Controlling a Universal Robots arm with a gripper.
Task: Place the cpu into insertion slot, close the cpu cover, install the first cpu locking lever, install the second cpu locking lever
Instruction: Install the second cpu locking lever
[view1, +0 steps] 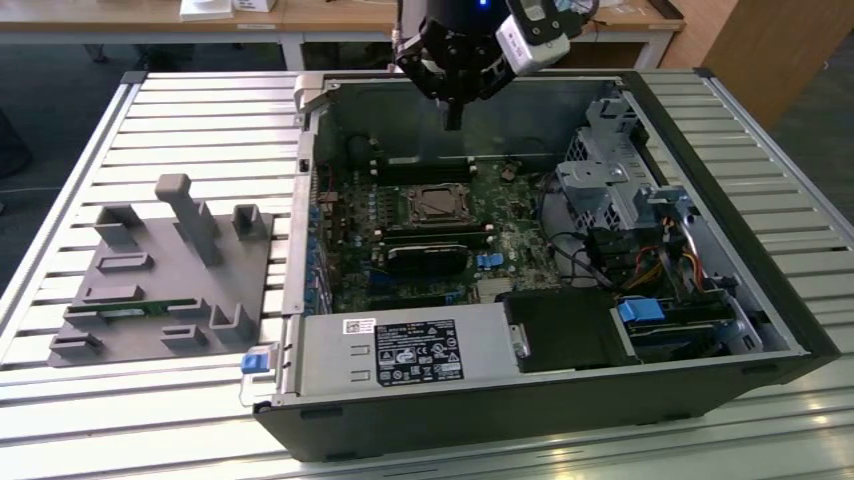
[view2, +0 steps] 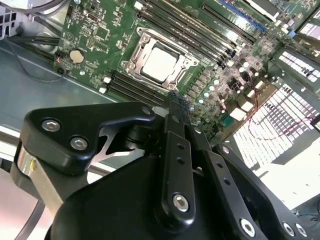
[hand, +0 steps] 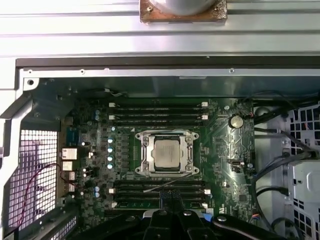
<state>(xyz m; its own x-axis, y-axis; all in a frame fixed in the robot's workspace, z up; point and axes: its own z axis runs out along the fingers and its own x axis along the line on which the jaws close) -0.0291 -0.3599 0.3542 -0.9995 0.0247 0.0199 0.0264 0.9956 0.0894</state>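
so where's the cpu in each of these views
Exterior view: the cpu sits mid-motherboard inside the open case, below the gripper.
Second wrist view: pale square just beyond the gripper's tips.
First wrist view: centre of the board.
Shared landmark: the silver cpu cover framing it.

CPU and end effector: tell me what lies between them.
In the first wrist view, dark memory slots on the green board lie between the CPU and the end effector.
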